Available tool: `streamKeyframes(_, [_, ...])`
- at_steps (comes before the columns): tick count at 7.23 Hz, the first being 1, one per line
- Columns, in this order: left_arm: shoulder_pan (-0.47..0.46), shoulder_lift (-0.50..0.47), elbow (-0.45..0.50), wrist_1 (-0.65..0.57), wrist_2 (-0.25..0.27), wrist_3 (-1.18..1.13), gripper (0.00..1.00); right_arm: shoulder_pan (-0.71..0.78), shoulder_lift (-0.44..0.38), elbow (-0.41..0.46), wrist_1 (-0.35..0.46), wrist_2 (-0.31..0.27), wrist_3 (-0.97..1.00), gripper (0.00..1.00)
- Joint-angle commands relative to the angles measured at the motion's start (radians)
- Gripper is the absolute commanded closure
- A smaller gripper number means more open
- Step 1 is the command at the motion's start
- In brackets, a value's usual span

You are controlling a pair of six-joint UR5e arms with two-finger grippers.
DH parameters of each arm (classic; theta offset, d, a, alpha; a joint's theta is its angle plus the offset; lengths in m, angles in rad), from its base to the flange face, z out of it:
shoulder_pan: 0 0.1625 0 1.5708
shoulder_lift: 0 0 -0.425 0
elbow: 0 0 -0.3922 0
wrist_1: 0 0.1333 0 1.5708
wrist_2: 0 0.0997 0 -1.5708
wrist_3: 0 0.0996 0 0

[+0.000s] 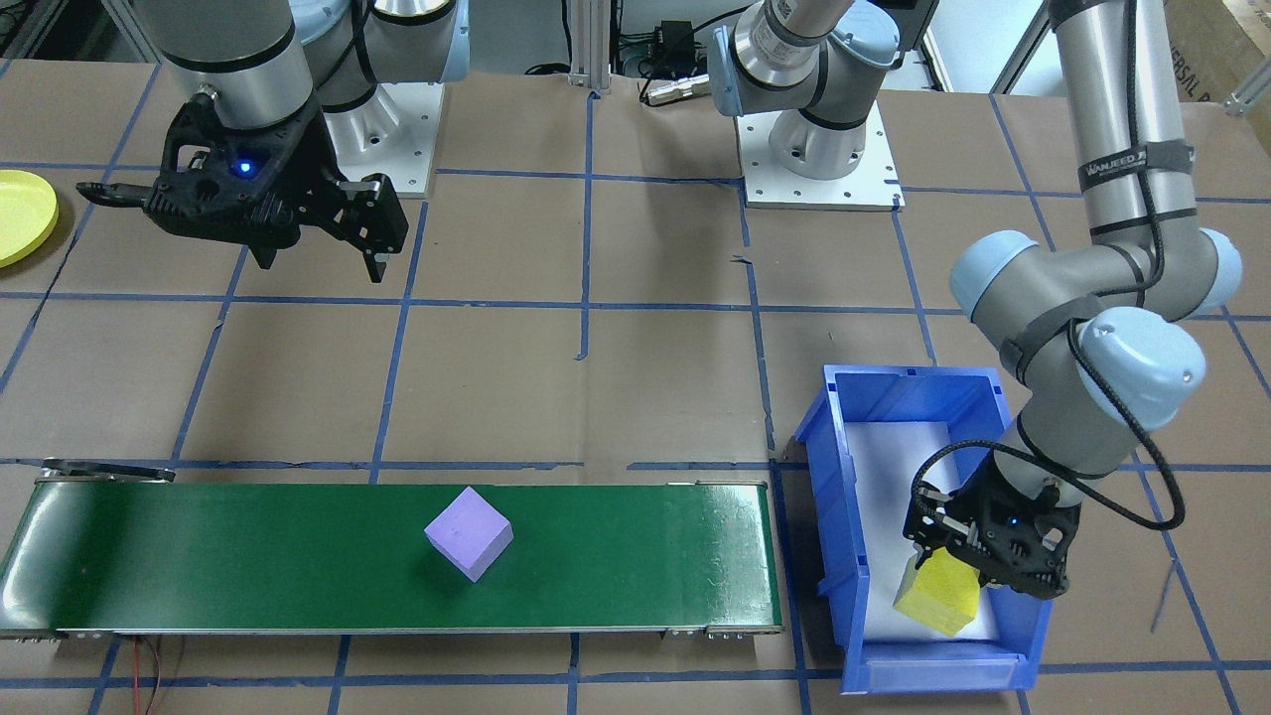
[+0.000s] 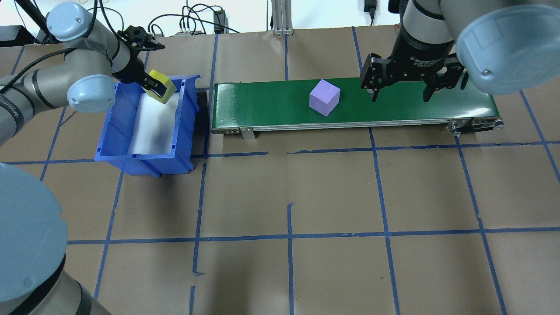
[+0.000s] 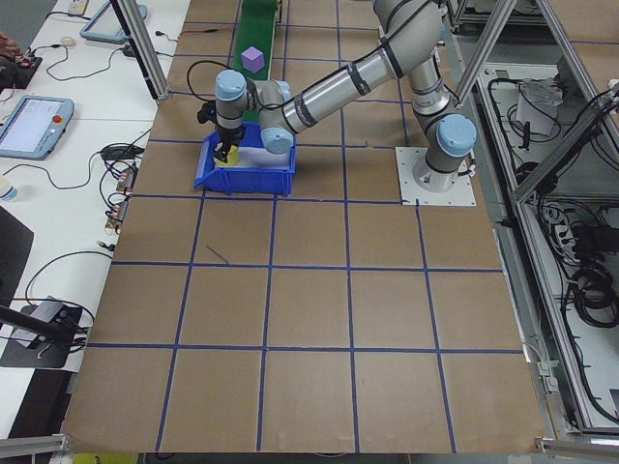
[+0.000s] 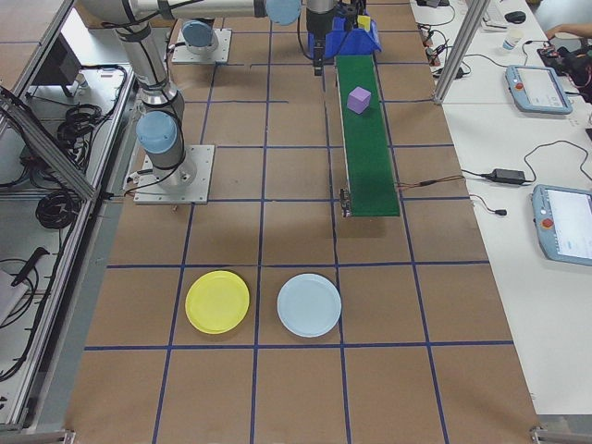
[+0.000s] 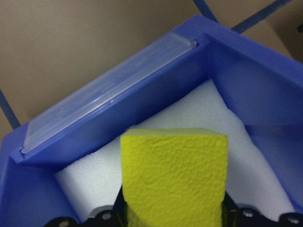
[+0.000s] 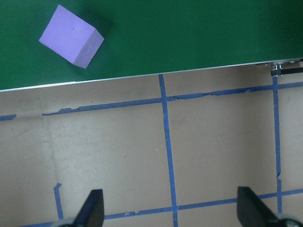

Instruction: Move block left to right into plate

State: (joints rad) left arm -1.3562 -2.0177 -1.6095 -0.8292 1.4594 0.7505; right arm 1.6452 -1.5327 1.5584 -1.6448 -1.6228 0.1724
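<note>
**A:** Foam, by the look of that yellow block [image 5: 173, 177] — pitted, spongy skin, so I judge it light and a bit squashy. How is it held?

**B:** The left hand [image 1: 993, 568] pinches it across two opposite flat faces, low in the frame of the left wrist view. That seems the right grip: flat sides, and only gentle pressure so it doesn't deform or twist out.

**A:** Where is it?

**B:** Over the white liner inside the blue bin [image 2: 114, 114], at the bin's far end, upper left of the overhead view. It hangs clear of the liner.

**A:** And the purple block [image 2: 324, 97]?

**B:** A crisp-edged cube sitting mid-length on the green conveyor [image 2: 271, 103], turned corner-on; it probably handles the same.

**A:** The right hand [image 2: 400, 91]?

**B:** Spread wide and empty, hanging near the conveyor's right end.

**A:** The yellow plate [image 4: 217, 302]?

**B:** Round, shallow-rimmed, on the bench well away from the conveyor, beside a pale blue plate [image 4: 309, 305].
</note>
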Motion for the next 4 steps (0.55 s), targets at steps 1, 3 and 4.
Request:
streamKeyframes(1, [-0.018, 0.161, -0.001, -0.008, -0.057, -0.02, 0.51, -0.047, 0.08, -0.059, -0.039, 0.009, -0.01, 0.0])
streamKeyframes(3, [-0.107, 0.212, -0.01, -0.01, -0.149, -0.033, 0.51, -0.117, 0.149, -0.049, -0.163, 0.008, -0.039, 0.0])
streamKeyframes(4, [-0.135, 0.197, -0.023, -0.014, -0.169, -0.078, 0.51, -0.163, 0.19, -0.046, -0.165, 0.006, -0.051, 0.0])
